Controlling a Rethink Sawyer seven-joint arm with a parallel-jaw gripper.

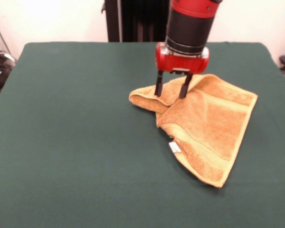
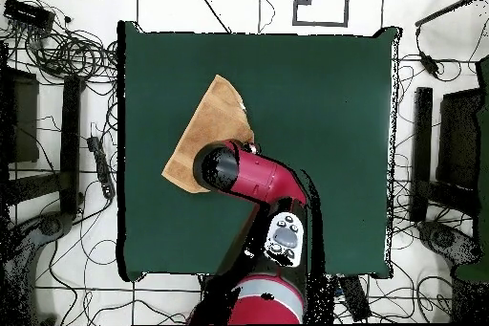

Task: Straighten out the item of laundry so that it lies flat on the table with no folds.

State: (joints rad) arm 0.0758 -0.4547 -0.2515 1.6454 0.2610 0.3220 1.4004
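Observation:
The item of laundry is an orange-yellow towel lying right of centre on the green table. Its left part is folded over into a bunched ridge, and a white tag shows at the near edge. My gripper points straight down over that ridge, open, its two dark fingers apart with the tips a little above the cloth. From overhead the towel appears as a narrow folded shape on the table, and the arm's wrist covers one end of it and hides the gripper.
Cables and dark equipment lie on the floor round the table. A black stand rises behind the far edge. Bare green cloth stretches wide on the towel's left in the front view.

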